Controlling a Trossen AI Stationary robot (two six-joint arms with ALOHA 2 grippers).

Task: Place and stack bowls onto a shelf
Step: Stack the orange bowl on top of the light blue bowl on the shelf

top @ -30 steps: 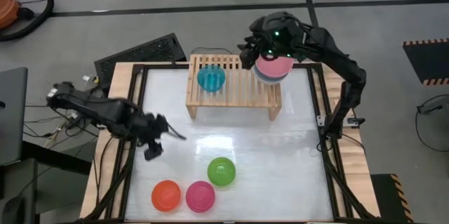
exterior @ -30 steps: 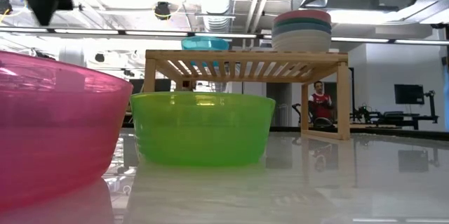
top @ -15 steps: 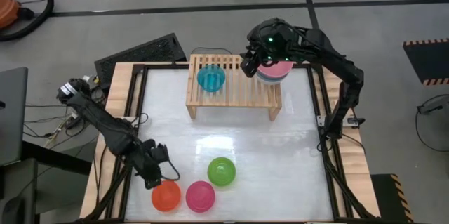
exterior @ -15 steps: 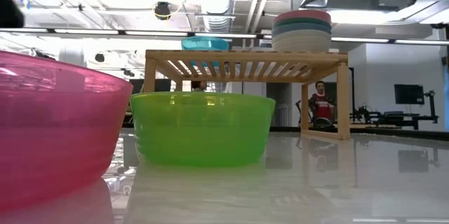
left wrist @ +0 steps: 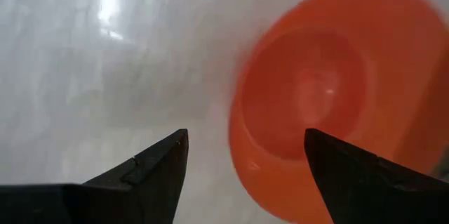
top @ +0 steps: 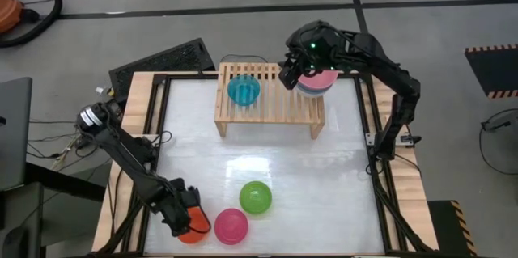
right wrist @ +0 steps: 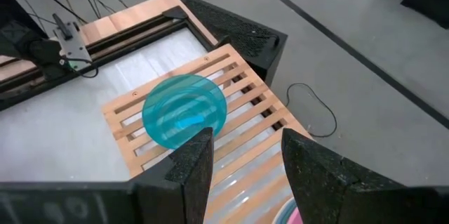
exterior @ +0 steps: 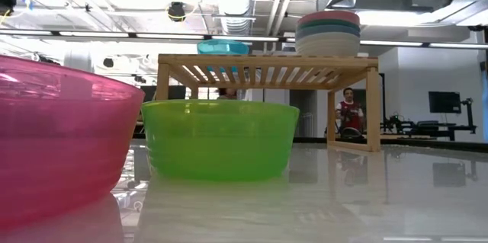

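The red-orange bowl (top: 197,227) (left wrist: 337,104) sits on the table near its near-left corner. My left gripper (top: 181,216) (left wrist: 245,134) is open and points down over it, one finger above the bowl's hollow and one outside its rim. The magenta bowl (top: 231,226) (exterior: 61,144) and the lime green bowl (top: 256,197) (exterior: 219,138) stand beside it on the table. On the shelf (top: 267,106) (exterior: 267,64) rest the cyan bowl (top: 244,90) (right wrist: 184,112) and a stack of larger bowls (top: 318,82) (exterior: 328,33) with pale pink on top. My right gripper (top: 290,70) (right wrist: 242,136) hovers open above the shelf, beside the stack.
The table has a wooden frame with dark rails (top: 154,129) around its pale top. The middle of the top, between the shelf and the three small bowls, holds nothing. A dark keyboard-like panel (top: 162,60) lies off the far-left corner. A person (exterior: 349,113) sits in the room behind.
My left arm has swung from the table's left side toward the near edge and come down over the red-orange bowl, its gripper now pointing down at the bowl's rim. The bowls and the shelf have stayed where they were.
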